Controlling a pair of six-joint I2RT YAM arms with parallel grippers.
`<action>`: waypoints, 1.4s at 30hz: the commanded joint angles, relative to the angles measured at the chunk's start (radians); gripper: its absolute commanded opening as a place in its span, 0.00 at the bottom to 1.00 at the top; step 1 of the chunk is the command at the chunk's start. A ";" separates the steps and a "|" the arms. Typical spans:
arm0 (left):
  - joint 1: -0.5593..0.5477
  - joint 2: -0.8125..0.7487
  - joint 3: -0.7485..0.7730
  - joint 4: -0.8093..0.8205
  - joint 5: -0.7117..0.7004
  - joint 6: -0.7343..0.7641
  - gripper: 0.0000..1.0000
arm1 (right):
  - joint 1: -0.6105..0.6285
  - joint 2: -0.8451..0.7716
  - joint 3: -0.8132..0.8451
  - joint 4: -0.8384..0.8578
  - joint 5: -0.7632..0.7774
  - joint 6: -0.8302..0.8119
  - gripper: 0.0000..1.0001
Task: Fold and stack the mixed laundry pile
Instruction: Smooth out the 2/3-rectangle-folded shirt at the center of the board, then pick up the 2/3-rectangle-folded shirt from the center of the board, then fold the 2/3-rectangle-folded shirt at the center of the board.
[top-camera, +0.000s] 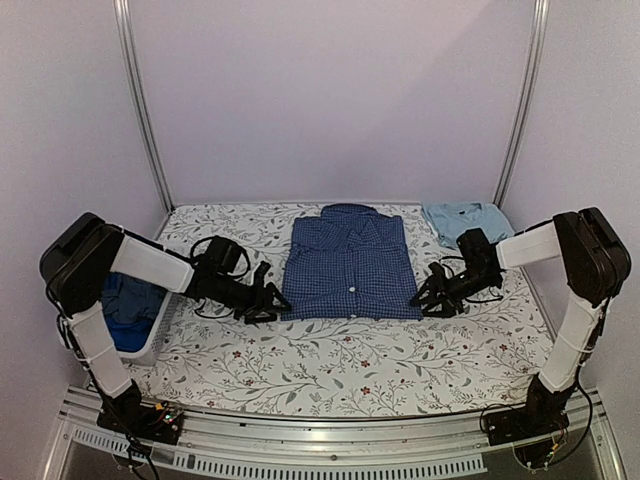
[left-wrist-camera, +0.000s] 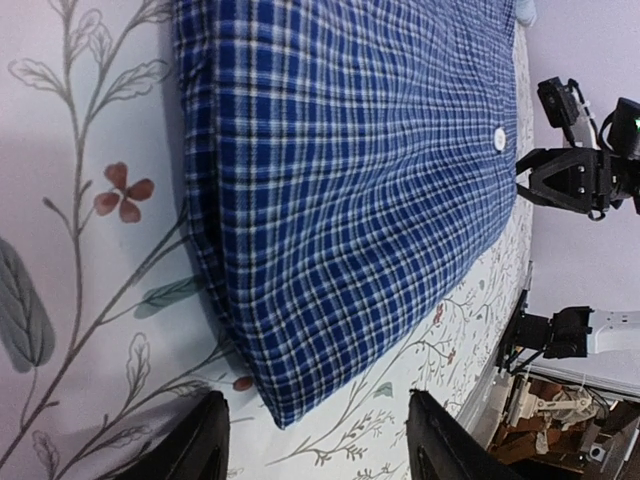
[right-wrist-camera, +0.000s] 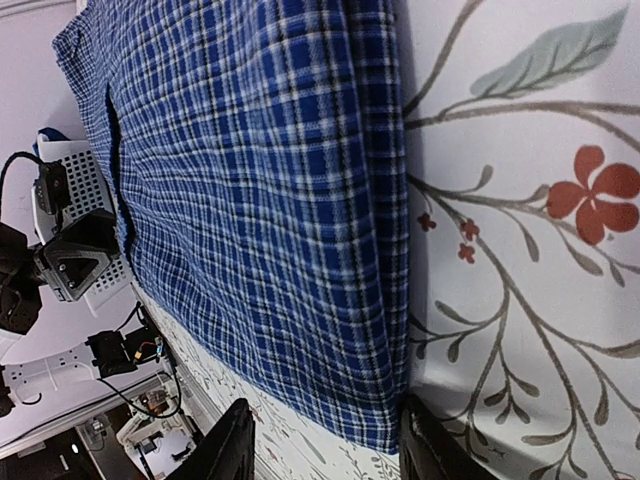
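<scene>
The checked shirt (top-camera: 350, 262) is dark blue with fine white lines and a white button. The plain shirt (top-camera: 465, 220) is light blue. The desk (top-camera: 330, 365) is white with grey-green leafy branches and small red flowers.

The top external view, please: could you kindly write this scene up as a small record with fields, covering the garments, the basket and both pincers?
checked shirt: folded, flat, collar to the far side, in the middle of the flowered table cover
light-blue shirt: lying flat at the far right, apart from the checked shirt
white basket: at the left edge, blue garments inside
left pincer: open, low at the checked shirt's near left corner
right pincer: open, low at its near right corner
grip: neither pincer closed on cloth
</scene>
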 joint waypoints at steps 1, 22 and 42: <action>-0.019 0.064 -0.002 0.028 -0.013 -0.027 0.58 | 0.003 0.047 -0.041 0.024 0.042 -0.008 0.46; -0.075 -0.176 -0.154 -0.063 0.075 -0.016 0.00 | 0.049 -0.193 -0.260 0.005 -0.076 0.080 0.00; 0.046 -0.389 0.225 -0.436 0.013 -0.020 0.00 | 0.009 -0.326 0.186 -0.252 -0.020 0.190 0.00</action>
